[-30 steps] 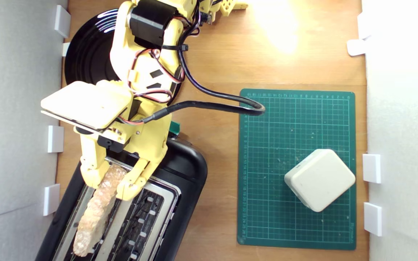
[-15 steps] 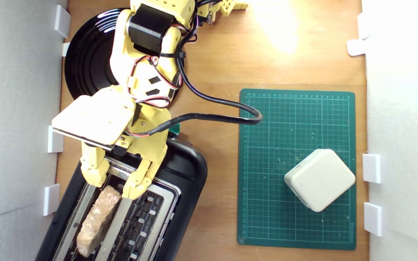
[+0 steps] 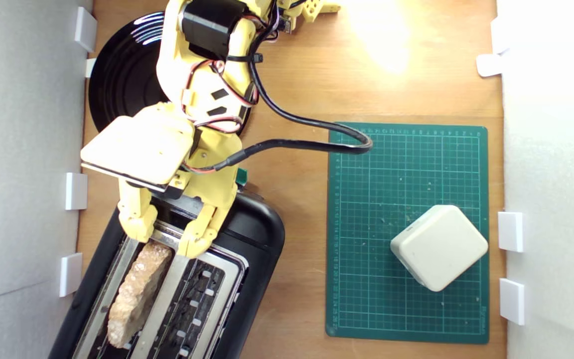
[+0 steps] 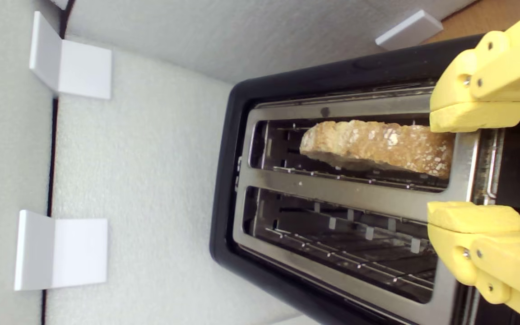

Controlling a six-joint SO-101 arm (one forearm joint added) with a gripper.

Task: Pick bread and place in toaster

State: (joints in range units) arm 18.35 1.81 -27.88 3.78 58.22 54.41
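Note:
The black toaster (image 3: 259,234) (image 4: 228,180) with its silver top stands at the exterior view's lower left. The bread (image 3: 137,291) (image 4: 377,146) sits edge-up in the toaster's slot nearer the exterior view's left, its crust sticking out above the rim. The other slot holds nothing. My yellow gripper (image 3: 167,239) (image 4: 474,167) hovers open over the toaster's end by the teal lever (image 3: 241,175), just clear of the bread's near end. Nothing is between the fingers (image 4: 476,115).
A glossy black plate (image 3: 122,80) lies behind the arm. A green cutting mat (image 3: 366,279) at the exterior view's right carries a cream rounded-square block (image 3: 439,247). White foam walls with white brackets (image 3: 75,191) border both sides. A black cable (image 3: 312,142) loops over the mat.
The gripper let go of the bread, which dropped into the slot. The gripper then drew back toward the toaster's lever end and the plate, staying open.

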